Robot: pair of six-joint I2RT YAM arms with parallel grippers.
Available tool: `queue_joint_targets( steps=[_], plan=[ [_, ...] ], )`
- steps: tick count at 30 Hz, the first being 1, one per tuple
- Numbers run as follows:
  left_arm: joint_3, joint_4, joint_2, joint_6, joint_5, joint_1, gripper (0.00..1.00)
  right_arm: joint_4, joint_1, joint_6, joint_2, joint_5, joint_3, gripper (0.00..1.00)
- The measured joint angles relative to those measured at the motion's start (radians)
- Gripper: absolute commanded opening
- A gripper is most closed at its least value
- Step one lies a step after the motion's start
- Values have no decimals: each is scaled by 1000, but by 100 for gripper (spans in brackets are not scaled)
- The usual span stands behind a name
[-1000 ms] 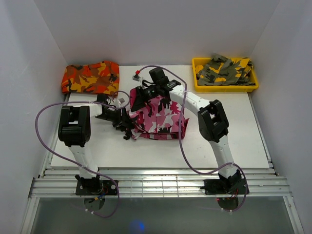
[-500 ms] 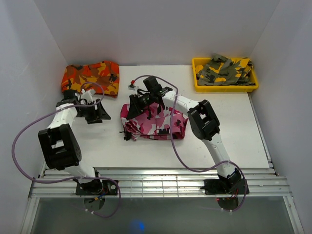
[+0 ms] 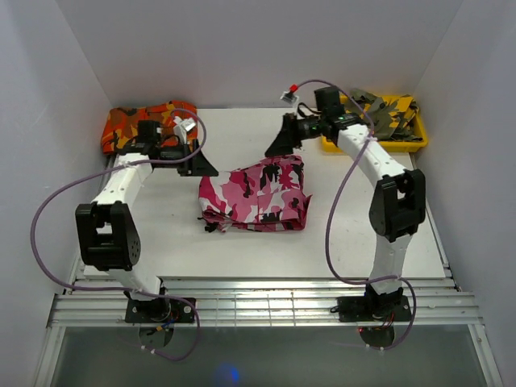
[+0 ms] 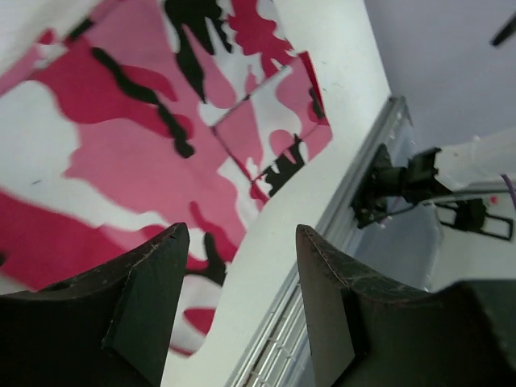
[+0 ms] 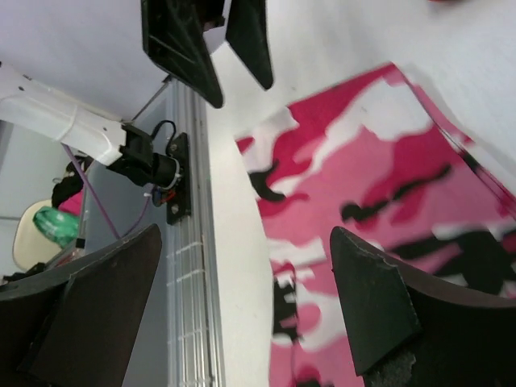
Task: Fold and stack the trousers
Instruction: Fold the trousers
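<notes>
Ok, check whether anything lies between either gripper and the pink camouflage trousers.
Nothing visible does. The left gripper and the right gripper both hover open just beyond the back edge of the trousers, over bare table. The orange-red trousers and the yellow bin lie farther back, out of the way.

Both wrist views crop the trousers (image 4: pixel 121 153) at their edges — the folded-under layers lie hidden.

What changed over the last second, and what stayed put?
Both hands left the trousers and are open: the left hand moved back, the right hand back toward the bin. The trousers dropped flat, folded. The orange pile and bin stayed.
</notes>
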Motion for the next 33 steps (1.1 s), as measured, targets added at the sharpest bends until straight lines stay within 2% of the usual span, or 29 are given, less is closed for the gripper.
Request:
queue_joint_targets(
  steps=[4,8,13,18,23,29,33],
  plan=[
    [-13,61,112,-58,82,-98,66,-135,-144,-154,-61,-30,-161,90],
    [-125,83,216,-80,92,-92,66,-240,-129,-245,-54,-23,-401,90],
    [-264,65,316,-80,81,-32,66,-285,-96,-297,3,-5,-551,90],
    [-277,1,395,-64,142,98,66,-278,-103,-308,64,-78,-562,90],
    [-262,-55,389,43,126,134,68,-291,-108,-342,45,-72,-566,90],
    [-171,-156,272,188,105,122,67,-425,-101,-438,-48,22,-485,90],
    [-72,-127,133,157,107,101,66,-441,-104,-449,-108,97,-344,90]
  ],
)
